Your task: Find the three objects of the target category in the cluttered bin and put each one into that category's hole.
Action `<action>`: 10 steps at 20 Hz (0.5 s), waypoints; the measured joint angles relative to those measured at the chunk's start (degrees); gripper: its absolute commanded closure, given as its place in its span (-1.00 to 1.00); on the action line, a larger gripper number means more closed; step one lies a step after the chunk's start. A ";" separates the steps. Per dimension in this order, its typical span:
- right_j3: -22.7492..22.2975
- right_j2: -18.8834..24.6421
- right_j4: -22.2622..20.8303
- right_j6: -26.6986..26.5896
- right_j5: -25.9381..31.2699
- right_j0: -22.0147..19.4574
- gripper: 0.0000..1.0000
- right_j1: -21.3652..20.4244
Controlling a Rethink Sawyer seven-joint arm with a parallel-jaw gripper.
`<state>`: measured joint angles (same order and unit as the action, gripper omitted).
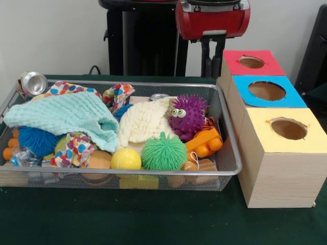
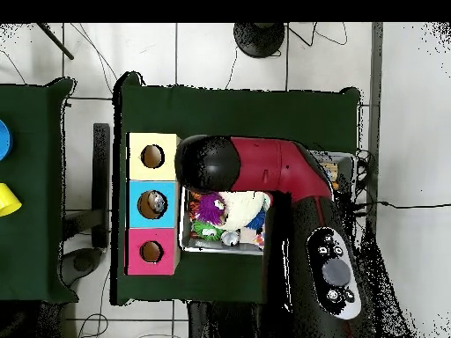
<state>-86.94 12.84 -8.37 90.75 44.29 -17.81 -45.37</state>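
A wire mesh bin holds a jumble. In it lie a purple spiky ball with eyes, a green spiky ball, a blue spiky ball, a yellow ball, an orange toy block, a cream cloth, a mint cloth and a crushed can. To the right stand the red box, blue box and yellow box, each with a round hole. My gripper hangs high over the bin's near right part, beside the yellow box, holding nothing that shows.
Patterned cloths and wooden pieces lie low in the bin. In the overhead view the arm covers most of the bin, and something grey sits in the blue box's hole. Green cloth covers the table.
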 measured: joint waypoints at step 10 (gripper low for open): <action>0.58 -0.81 -0.17 0.00 1.28 0.99 1.00 -1.14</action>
<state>-86.36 12.03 -8.54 90.75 45.57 -16.82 -46.51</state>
